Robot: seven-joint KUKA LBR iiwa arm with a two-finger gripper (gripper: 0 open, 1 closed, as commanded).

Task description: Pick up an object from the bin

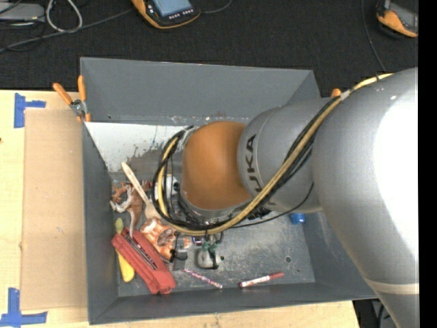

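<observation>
Beyond the far wall of the grey bin (pixel 198 98) you have dark floor with loose cables and an orange-and-black handheld unit (pixel 164 5). Inside, most of the loose things are crowded against the left wall, likely because they slide down the sloped sides: a long red bar (pixel 143 264) with a yellow piece (pixel 125 268) beside it, a pale wooden stick (pixel 133 178) leaning over the heap, and a copper-brown crumpled piece (pixel 162 238) at the heap's right edge. A red-and-white pen (pixel 261 279) lies apart near the near wall, and a small blue thing (pixel 297 218) sits further right. The arm (pixel 355 183) reaches in from the right and bends steeply down, its orange cover (pixel 208 173) facing up at you and hiding much of the wrist. The pincer (pixel 205 255) hangs low over the bin floor, just right of the copper-brown piece, which looks the likeliest pick. You cannot tell whether the pincer is open or closed, and nothing shows in its hold.
</observation>
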